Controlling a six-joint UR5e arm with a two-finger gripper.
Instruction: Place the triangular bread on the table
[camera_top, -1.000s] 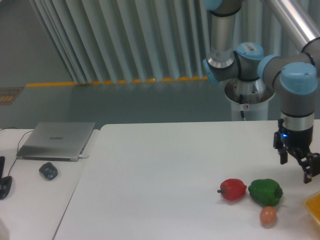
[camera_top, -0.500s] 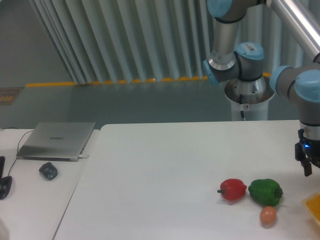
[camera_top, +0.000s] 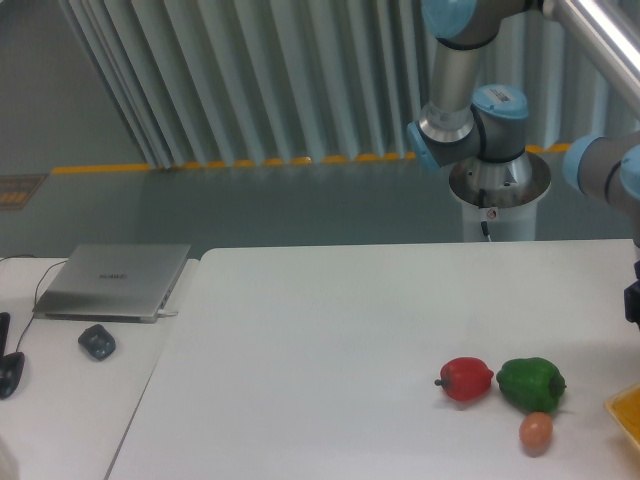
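Observation:
At the right edge, low down, a golden-orange corner (camera_top: 626, 409) pokes into the frame. It looks like a basket or tray, mostly cut off by the frame. It lies on or just above the white table (camera_top: 330, 340), right of the green pepper. Of my gripper (camera_top: 634, 303) only a dark sliver shows at the right edge, above that corner. Its fingers are out of frame, so open or shut cannot be read.
A red pepper (camera_top: 466, 379), a green pepper (camera_top: 531, 384) and a small orange-brown egg-shaped item (camera_top: 536, 432) sit together at the front right. A laptop (camera_top: 113, 280) and a dark mouse (camera_top: 97, 342) lie on the adjoining desk at left. The arm's base (camera_top: 497, 185) stands behind the table.
The gripper has slid steadily to the right, from beside the green pepper to almost out of the frame. The peppers and the egg-shaped item have not moved.

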